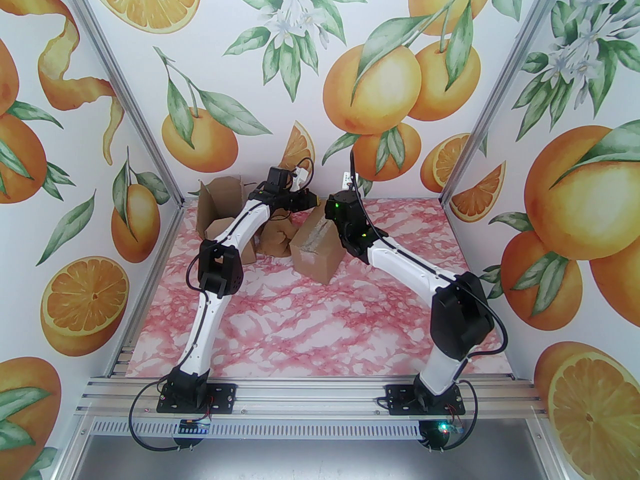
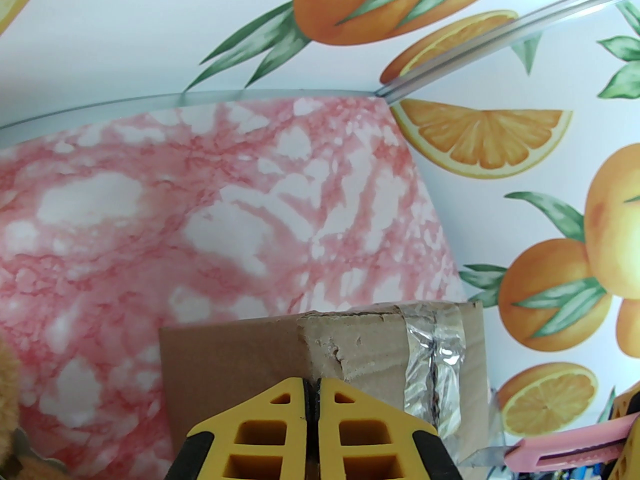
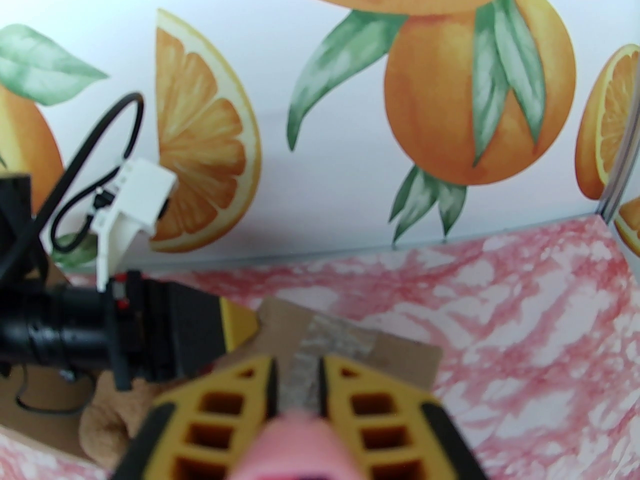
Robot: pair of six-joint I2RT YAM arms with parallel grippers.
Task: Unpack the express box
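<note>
Taped express box [image 1: 315, 255], long axis near-to-far (far end slightly right)

No text, label, brand, number or sign can be read anywhere: the taped cardboard box [image 1: 316, 252] shows plain brown faces, and the walls [image 1: 300, 43] carry just painted oranges, blossoms and leaves.

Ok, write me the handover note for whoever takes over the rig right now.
Left gripper: shut, tips at the taped box's upper edge; no grip on it visible.
Right gripper: shut on the pink utility knife, blade close to the clear tape.
Done: knife in hand, brought to the box.
Left: cut the tape, open the flaps, take out the contents.
</note>
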